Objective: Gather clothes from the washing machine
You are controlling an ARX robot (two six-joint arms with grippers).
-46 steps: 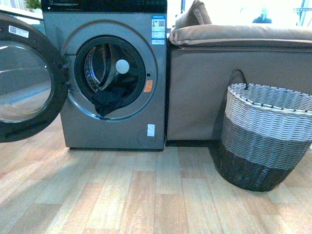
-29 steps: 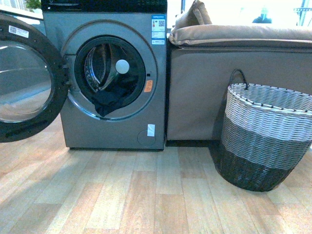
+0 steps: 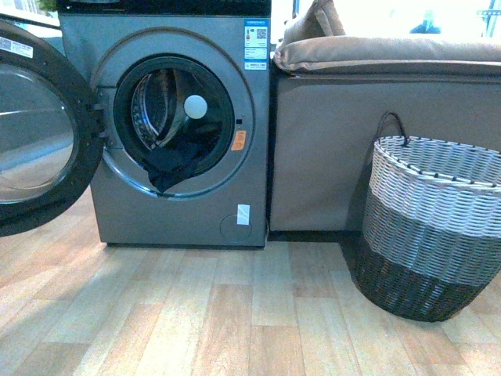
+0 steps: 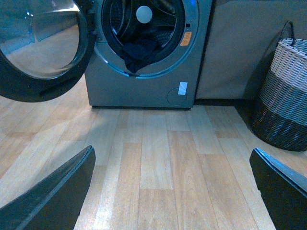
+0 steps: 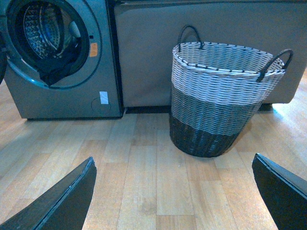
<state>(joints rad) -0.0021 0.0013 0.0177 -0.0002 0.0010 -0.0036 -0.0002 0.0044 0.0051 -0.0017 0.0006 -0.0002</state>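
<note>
Nearest me, the left gripper [image 4: 171, 152] and the right gripper [image 5: 173, 159] are empty, dark fingers spread wide over the glossy plank floor [image 3: 235, 313]. I judge nothing is collected yet: reach, grab and drop are all to do. On the right stands a round woven basket [image 3: 430, 227], pale bands over a dark base, its inside hidden. Farther off, the grey metal washing machine [image 3: 180, 211] has its round door [image 3: 31, 133] open. The clothes [image 3: 168, 164], limp dark cloth, slump over the porthole's lower lip before the perforated drum [image 3: 149, 102]. A tan sofa [image 3: 337, 149] adjoins.
</note>
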